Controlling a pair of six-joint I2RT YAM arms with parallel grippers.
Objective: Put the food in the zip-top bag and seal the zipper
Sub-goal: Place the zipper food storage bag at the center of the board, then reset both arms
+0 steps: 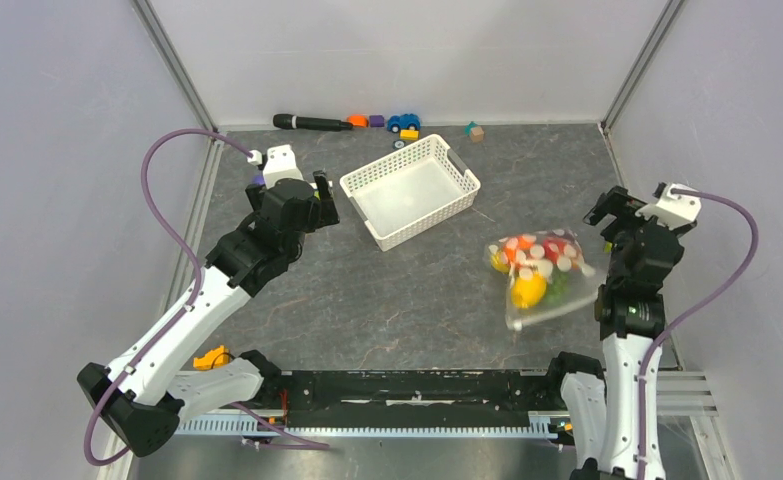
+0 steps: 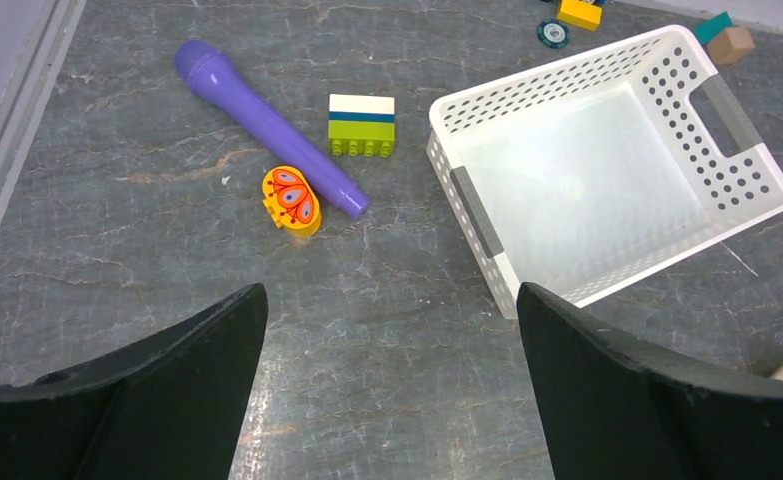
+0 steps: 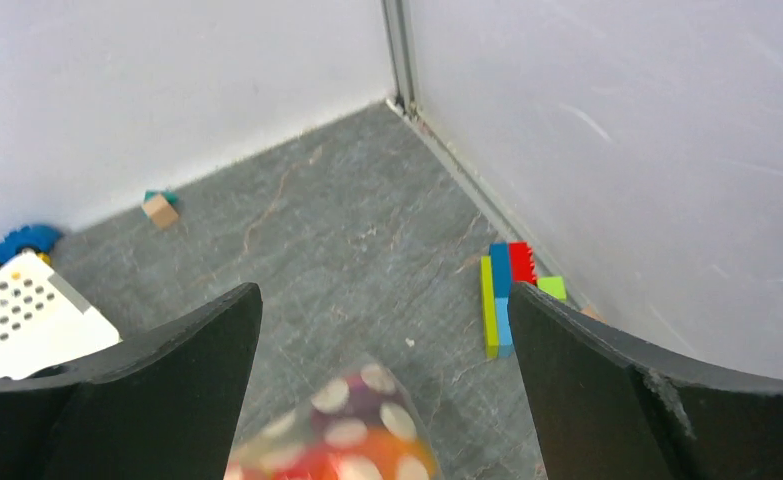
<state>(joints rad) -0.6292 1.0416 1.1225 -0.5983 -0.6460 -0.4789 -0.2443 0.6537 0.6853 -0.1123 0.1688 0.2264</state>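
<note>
Grey marbled counter, walled in by pale panels.

- **Item:** zip-top bag, clear with white dots, laid at the right side near the right arm, well apart from the white basket.
- **Contents:** food, yellow, red and orange pieces, seen inside.
- **Zipper:** state cannot be told.
- **Left claw**: spread wide, nothing held.
- **Right claw**: spread wide, nothing held, near the bag but not touching it.
- **Handling, as judged:** light, limp, slick film; contents liable to roll. A hold is best taken on the flat mouth edge, not on the bulge.
</note>
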